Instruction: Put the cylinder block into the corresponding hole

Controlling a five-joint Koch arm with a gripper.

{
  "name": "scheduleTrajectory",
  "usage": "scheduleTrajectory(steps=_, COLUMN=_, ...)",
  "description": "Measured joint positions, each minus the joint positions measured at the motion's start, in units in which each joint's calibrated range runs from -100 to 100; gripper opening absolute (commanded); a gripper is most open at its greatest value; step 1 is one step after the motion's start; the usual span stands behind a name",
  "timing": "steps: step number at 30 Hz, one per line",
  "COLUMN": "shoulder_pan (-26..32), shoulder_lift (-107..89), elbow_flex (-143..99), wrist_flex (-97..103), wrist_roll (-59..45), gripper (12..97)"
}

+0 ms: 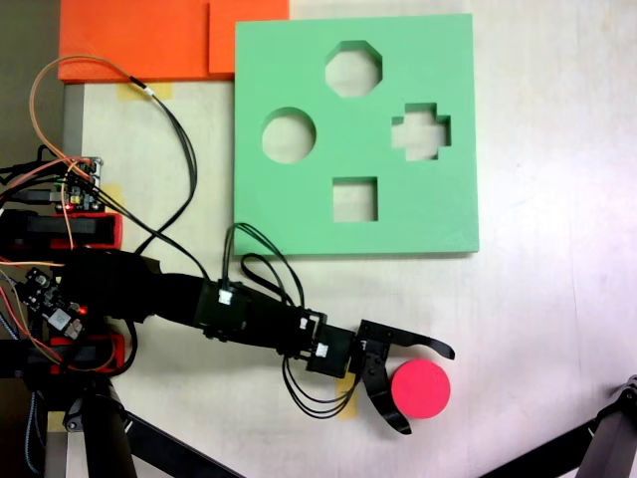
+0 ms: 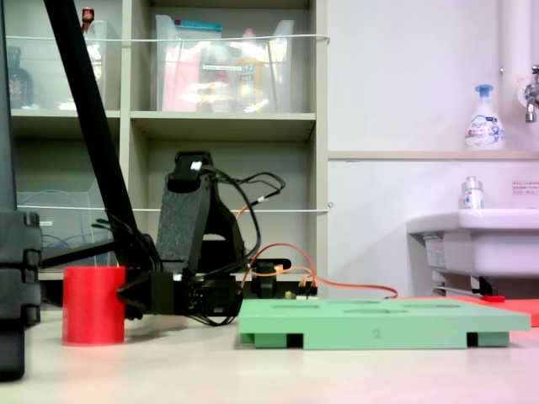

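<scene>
The cylinder block [image 1: 419, 388] stands upright on the tabletop [image 1: 557, 299] near its bottom edge in the overhead-looking fixed view, right of centre and well apart from the green foam board [image 1: 299, 214]. The gripper [image 1: 426, 388] has its jaws spread wide around it — one black finger passes along the block's upper side, the other curves round its lower left — and nothing shows them pressing in yet, so I judge the block not yet held. It looks like foam: light, a little soft, matte rather than slippery, so a moderate squeeze should hold it; too hard a pinch might dent the wall and tilt it. The best place to grip is across the round side wall, about mid-height, as the low fixed view [image 2: 93, 305] suggests, where the block stands taller than the board beside it. The corresponding hole [image 1: 289, 135] lies toward the board's left edge, with the octagonal cut-out [image 1: 353, 69], the cross cut-out [image 1: 421, 131] and the square cut-out [image 1: 354, 199] nearby — easy to confuse on approach. The arm's own loose cables [image 1: 261, 267] droop near the board's bottom edge and could brush it; an orange sheet [image 1: 139, 40] sits at the top-left corner, out of the way.
</scene>
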Motion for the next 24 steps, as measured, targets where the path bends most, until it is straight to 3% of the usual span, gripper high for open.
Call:
scheduleTrajectory(steps=6, shoulder_pan=0.00, shoulder_lift=0.00, elbow_flex=-0.49, wrist_flex=-0.10, wrist_roll=-0.05, gripper=43.6)
scheduleTrajectory(steps=11, shoulder_pan=0.00, shoulder_lift=-0.14, elbow_flex=-1.37, wrist_flex=0.00, wrist_roll=-0.10, gripper=41.7)
scheduleTrajectory(steps=18, shoulder_pan=0.10, shoulder_lift=-2.74, elbow_flex=-5.19, wrist_flex=0.10, wrist_roll=-0.15, gripper=30.5)
scheduleTrajectory(steps=24, shoulder_pan=0.10, shoulder_lift=-14.23, elbow_flex=-15.48, wrist_flex=-0.10, wrist_roll=0.00, gripper=28.9)
